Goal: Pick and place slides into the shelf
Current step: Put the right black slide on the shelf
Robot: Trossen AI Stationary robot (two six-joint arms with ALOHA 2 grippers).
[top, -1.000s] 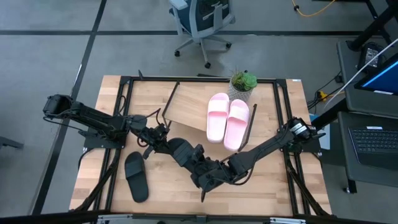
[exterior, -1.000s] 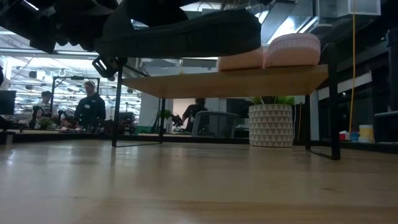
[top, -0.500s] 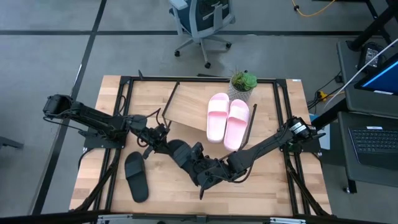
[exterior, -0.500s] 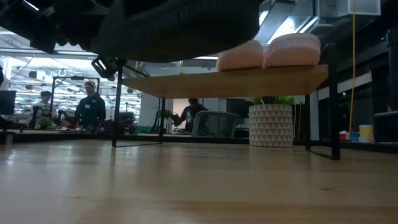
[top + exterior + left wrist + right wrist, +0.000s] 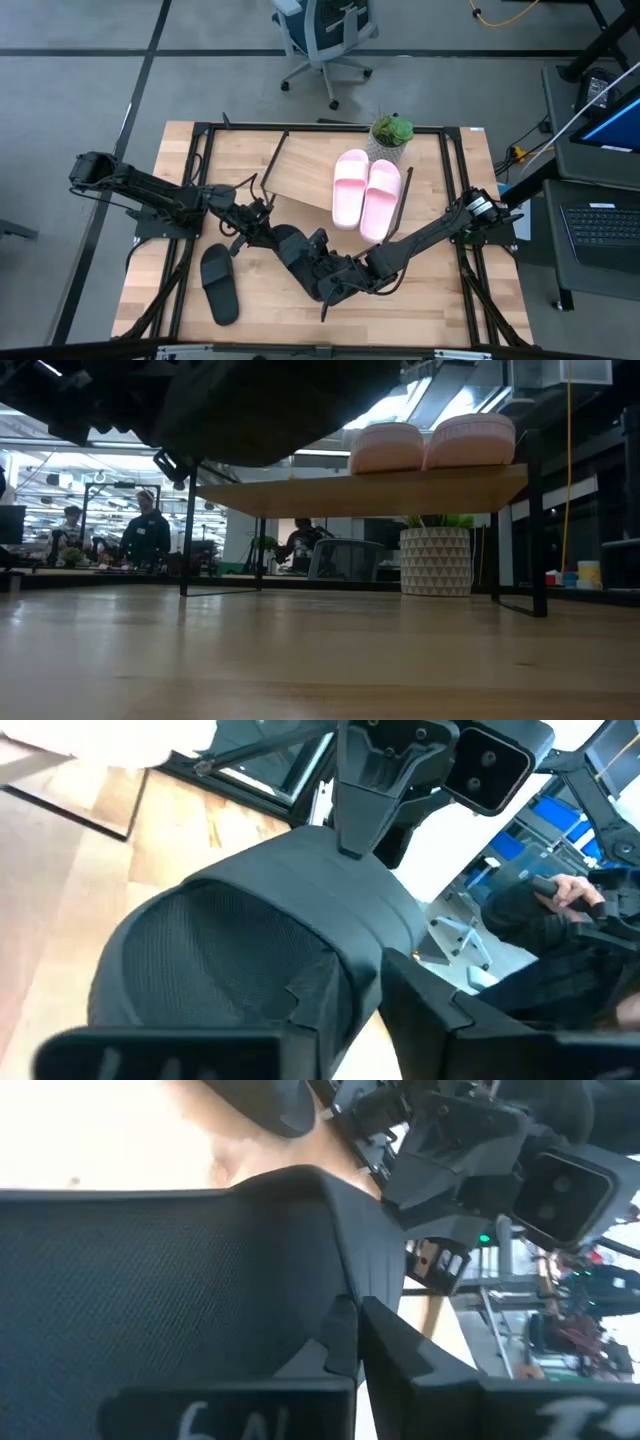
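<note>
On the left of the high view the left arm reaches in from the table's left edge toward the middle. Below its forearm, a black slide [image 5: 219,284] lies alone on the bare tabletop [image 5: 150,300], well apart from the shelf.

Near the table's centre the left gripper [image 5: 272,236] meets the end of a second black slide [image 5: 305,258], which is up off the tabletop between the two arms. In the left wrist view this slide [image 5: 250,950] fills most of the picture just ahead of the left arm's own fingers [image 5: 420,1010]. Whether those fingers are parted or pressed on the slide cannot be told.

At the slide's other end the right gripper [image 5: 345,280] is clamped on the black slide; in the right wrist view its fingers [image 5: 345,1335] are pinched together on the edge of the textured black sole [image 5: 160,1280], with the other arm's gripper [image 5: 450,1140] facing it from beyond. In the low view the slide is a dark mass [image 5: 270,405] hanging above the table in front of the shelf.

Behind them stands the shelf [image 5: 300,170], its light board carrying two pink slides [image 5: 366,195] side by side toward its right end. A potted plant [image 5: 390,133] sits just beyond them. The right arm runs in from the table's right edge.
</note>
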